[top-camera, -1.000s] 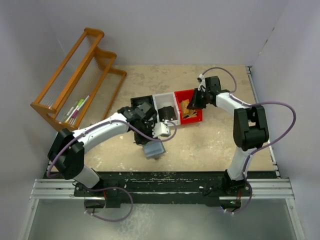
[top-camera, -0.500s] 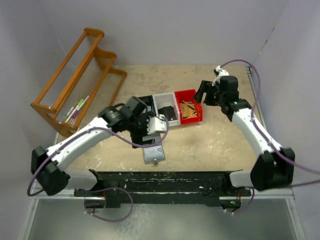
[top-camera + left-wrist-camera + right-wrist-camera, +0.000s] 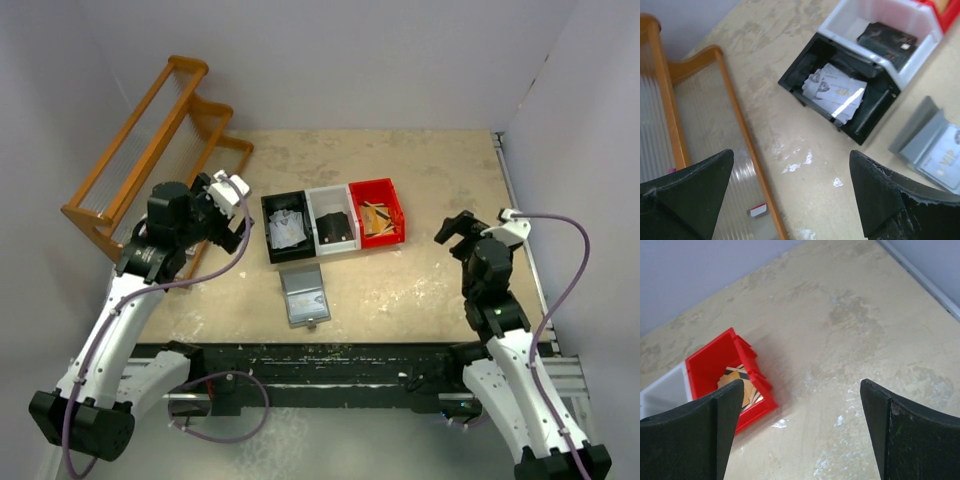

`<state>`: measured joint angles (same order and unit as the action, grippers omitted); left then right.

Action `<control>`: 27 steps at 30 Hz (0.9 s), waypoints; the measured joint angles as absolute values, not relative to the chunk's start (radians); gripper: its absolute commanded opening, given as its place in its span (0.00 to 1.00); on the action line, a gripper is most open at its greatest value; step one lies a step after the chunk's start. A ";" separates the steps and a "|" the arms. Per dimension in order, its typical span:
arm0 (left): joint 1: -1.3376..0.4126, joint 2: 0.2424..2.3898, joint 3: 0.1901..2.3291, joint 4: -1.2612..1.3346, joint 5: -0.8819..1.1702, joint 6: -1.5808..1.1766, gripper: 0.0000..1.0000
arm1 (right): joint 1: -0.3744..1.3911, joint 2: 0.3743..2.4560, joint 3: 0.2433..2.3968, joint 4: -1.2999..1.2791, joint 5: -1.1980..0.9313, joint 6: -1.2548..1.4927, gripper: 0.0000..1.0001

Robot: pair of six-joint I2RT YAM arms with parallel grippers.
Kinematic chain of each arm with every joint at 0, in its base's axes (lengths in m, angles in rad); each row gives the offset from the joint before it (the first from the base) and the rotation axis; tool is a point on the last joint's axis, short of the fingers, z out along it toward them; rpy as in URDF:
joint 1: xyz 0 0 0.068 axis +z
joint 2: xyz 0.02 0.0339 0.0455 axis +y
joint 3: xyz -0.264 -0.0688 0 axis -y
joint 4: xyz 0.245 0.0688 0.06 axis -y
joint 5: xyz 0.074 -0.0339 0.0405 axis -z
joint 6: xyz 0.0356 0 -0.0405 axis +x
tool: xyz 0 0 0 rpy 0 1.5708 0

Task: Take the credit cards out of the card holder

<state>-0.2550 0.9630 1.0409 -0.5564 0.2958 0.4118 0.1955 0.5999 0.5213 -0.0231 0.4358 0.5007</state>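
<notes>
left pincer (image 3: 791,157) and right pincer (image 3: 801,385) spread, empty; bins (image 3: 328,192) between, wooden rack (image 3: 150,150) left.

The worktop (image 3: 420,290) is a matt beige surface, mottled and scuffed with pale scrape marks. The black bin (image 3: 875,117), white bin (image 3: 890,15) and red bin (image 3: 710,365) are smooth moulded plastic with a slight sheen. The credit cards (image 3: 836,92) are pale and glossy, and one catches a bright streak of glare. The card holder (image 3: 304,295) looks like matt slate-grey plastic. The rack (image 3: 150,140) is varnished orange-brown wood, filled in with fine pale strands. The left end effector (image 3: 792,156) has matt black fingers (image 3: 880,195) with rough, chipped edges. The right end effector (image 3: 802,382) has the same finish. The rail (image 3: 100,380) is silvery metal.
</notes>
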 measured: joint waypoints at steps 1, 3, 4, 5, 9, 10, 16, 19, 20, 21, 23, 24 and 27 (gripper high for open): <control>-0.247 0.954 1.008 -0.522 0.276 0.403 0.99 | 0.196 0.593 0.515 -0.022 0.458 0.496 1.00; -0.228 0.951 0.944 -0.459 0.236 0.390 0.99 | 0.196 0.607 0.515 -0.016 0.493 0.484 1.00; -0.217 0.962 0.916 -0.436 0.222 0.379 0.99 | 0.196 0.622 0.518 -0.018 0.514 0.479 1.00; -0.200 0.974 0.887 -0.414 0.213 0.367 0.99 | 0.196 0.641 0.521 -0.018 0.534 0.472 1.00; -0.117 0.994 0.765 -0.324 0.208 0.319 0.99 | 0.196 0.695 0.509 0.012 0.588 0.407 1.00; -0.095 0.993 0.725 -0.288 0.205 0.305 0.99 | 0.196 0.693 0.490 0.037 0.596 0.386 1.00; 0.000 0.963 0.553 -0.149 0.240 0.251 0.99 | 0.196 0.567 0.298 0.178 0.622 0.263 1.00; 0.014 0.929 0.474 -0.062 0.265 0.221 0.99 | 0.196 0.544 0.269 0.179 0.654 0.250 1.00; 0.014 0.923 0.456 -0.044 0.272 0.213 0.99 | 0.196 0.548 0.269 0.187 0.678 0.251 1.00; 0.015 0.921 0.442 -0.030 0.281 0.199 0.99 | 0.196 0.553 0.269 0.190 0.699 0.256 1.00; 0.018 0.921 0.427 -0.009 0.302 0.176 0.99 | 0.196 0.574 0.269 0.188 0.747 0.271 0.99; 0.020 0.921 0.424 -0.004 0.311 0.171 0.99 | 0.196 0.577 0.268 0.186 0.757 0.273 1.00; 0.027 0.884 0.373 0.057 0.320 0.156 0.99 | 0.196 0.535 0.236 0.205 0.746 0.253 1.00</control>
